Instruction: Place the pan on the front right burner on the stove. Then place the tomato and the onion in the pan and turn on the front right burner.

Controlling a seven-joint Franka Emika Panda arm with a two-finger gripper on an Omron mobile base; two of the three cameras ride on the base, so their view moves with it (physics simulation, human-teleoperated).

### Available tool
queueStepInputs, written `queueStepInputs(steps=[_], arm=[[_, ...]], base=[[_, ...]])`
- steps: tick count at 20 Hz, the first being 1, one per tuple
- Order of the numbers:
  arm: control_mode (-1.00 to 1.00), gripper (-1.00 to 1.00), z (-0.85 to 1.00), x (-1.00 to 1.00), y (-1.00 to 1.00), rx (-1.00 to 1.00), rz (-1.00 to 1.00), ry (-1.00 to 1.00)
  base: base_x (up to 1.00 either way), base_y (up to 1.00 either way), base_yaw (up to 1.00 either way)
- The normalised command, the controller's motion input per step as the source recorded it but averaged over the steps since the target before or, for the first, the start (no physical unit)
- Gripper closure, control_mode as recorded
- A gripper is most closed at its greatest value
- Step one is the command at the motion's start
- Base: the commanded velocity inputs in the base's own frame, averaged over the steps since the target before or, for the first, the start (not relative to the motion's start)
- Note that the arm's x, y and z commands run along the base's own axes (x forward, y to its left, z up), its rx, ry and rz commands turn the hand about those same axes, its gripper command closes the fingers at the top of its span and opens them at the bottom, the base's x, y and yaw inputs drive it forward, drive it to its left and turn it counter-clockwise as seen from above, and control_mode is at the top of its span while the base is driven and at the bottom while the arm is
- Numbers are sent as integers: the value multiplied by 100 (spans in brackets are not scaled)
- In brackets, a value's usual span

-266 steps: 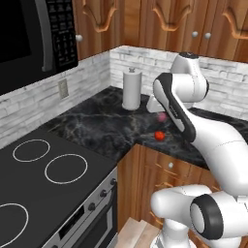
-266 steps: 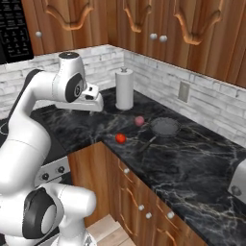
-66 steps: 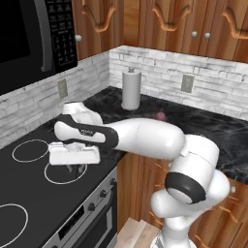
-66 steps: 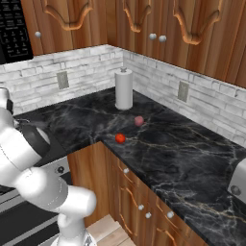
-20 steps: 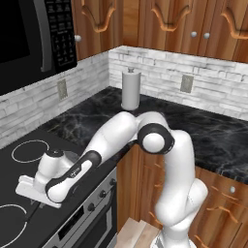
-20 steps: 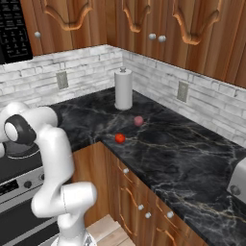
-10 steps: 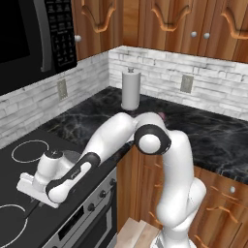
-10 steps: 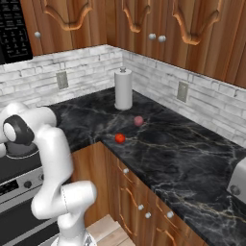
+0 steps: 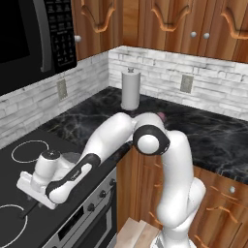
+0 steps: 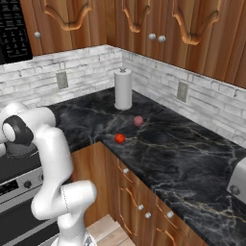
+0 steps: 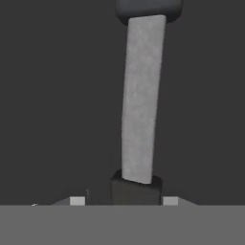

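Observation:
The pan [image 9: 70,157] lies on the stove [image 9: 24,169], over the ring nearest the counter, which the pan and my arm cover. Its thin handle [image 9: 27,210] pokes out below my hand. In the hand view the long handle [image 11: 139,95] runs up to its dark free end. My gripper [image 11: 123,201] is open, with the pan-side part of the handle between the parted fingertips. The gripper [image 9: 35,193] hangs low over the cooktop's front. The tomato [image 10: 119,138] and the onion [image 10: 139,120] rest on the black counter, a little apart.
A paper towel roll [image 10: 123,89] stands by the back wall. A microwave [image 9: 29,43] hangs above the stove. Knobs [image 9: 101,193] line the steel front panel. A toaster [image 10: 239,182] sits at the counter's far right. Two other white rings [image 9: 30,151] show on the glass.
The jaws have parted from the pan's handle within the last half second. The arm has stayed almost still over the stove.

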Motion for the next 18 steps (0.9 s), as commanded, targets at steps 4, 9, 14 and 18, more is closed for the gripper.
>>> queueStepInputs(steps=[4,9,14,18], arm=[[-100,-100,0,0,0,0,-1,0],[-100,-100,45,0,0,1,0,0],[-100,-100,81,0,-6,0,0,0],[-100,-100,70,0,-41,0,0,0]], base=[[0,0,0],[0,0,0],[0,0,0],[0,0,0]])
